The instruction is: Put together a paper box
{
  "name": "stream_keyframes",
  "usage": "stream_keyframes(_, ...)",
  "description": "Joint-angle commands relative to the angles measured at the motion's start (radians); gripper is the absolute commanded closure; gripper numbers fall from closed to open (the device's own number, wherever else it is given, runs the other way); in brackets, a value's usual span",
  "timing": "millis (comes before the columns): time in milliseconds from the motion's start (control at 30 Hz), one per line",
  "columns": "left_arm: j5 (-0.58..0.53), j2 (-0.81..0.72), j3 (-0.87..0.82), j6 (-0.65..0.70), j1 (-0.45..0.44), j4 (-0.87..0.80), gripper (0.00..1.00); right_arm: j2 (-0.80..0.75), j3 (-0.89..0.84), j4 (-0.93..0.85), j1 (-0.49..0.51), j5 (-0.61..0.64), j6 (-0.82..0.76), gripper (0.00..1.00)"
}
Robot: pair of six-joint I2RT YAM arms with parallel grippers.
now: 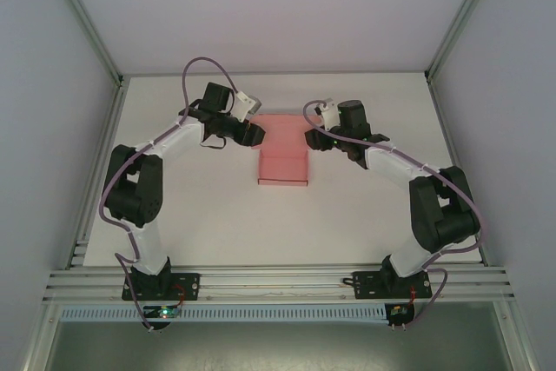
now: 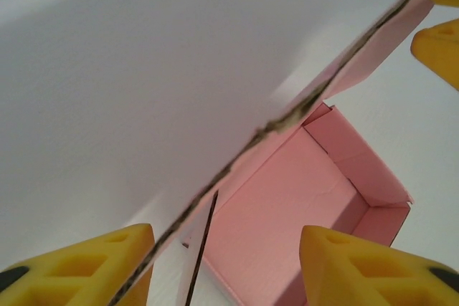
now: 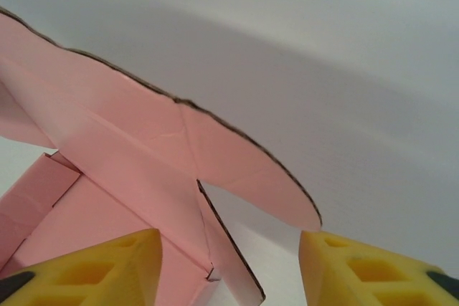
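Yellow fingers (image 2: 79, 270) of the left hand (image 2: 226, 243) sit in the bottom corners of my left wrist feed. They are spread apart with nothing pinched between them. Through the gap I look into the paper box (image 2: 301, 206): an open pink tray with low folded walls. The dark cut edge of its raised panel runs diagonally past the left finger.

My right wrist feed gives the other side. The right hand (image 3: 229, 241) is likewise released, its fingers (image 3: 380, 270) wide. Between them a rounded flap of the paper box (image 3: 107, 141) sticks out from the raised panel, a shape neither other feed shows me.

Only the overhead feed tells me where things lie. The paper box (image 1: 282, 158) rests mid-bench, toward the far half of the white bench (image 1: 191, 215). The left hand (image 1: 256, 135) is at the box's far left corner and the right hand (image 1: 311, 139) at its far right. From up there I cannot tell whether either hand touches the card.
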Motion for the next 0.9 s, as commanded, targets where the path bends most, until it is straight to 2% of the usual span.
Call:
stream_keyframes(0,0.013,0.019,0.036,0.02,0.013,-0.047,0.54,0.021,0.033,-0.008,-0.004,-0.034,0.001,0.54)
stream_keyframes(100,0.007,0.028,0.046,0.017,0.013,-0.054,0.7,0.033,0.038,-0.008,-0.005,-0.049,0.007,0.62)
stream_keyframes(267,-0.015,0.026,0.049,-0.002,0.012,-0.049,0.87,0.043,0.043,-0.009,-0.004,-0.061,0.022,0.84)
stream_keyframes(400,-0.096,0.008,0.041,-0.052,-0.003,-0.03,0.93,0.026,0.041,0.0,0.01,-0.012,0.052,0.87)
stream_keyframes(500,-0.266,-0.013,0.033,-0.1,-0.036,-0.01,0.93,0.001,0.037,0.009,0.04,0.084,0.079,0.9)
stream_keyframes(600,-0.512,-0.027,0.046,-0.172,-0.09,-0.016,0.95,-0.015,0.044,0.014,0.082,0.222,0.124,0.91)
stream_keyframes(700,-0.716,-0.04,0.031,-0.214,-0.164,0.013,0.98,-0.025,0.037,0.047,0.135,0.451,0.207,0.91)
stream_keyframes(767,-0.793,-0.041,0.026,-0.244,-0.206,0.028,0.98,-0.019,0.032,0.081,0.159,0.554,0.267,0.91)
stream_keyframes(867,-0.84,-0.047,0.021,-0.329,-0.238,0.04,1.0,-0.003,0.012,0.151,0.181,0.657,0.376,0.93)
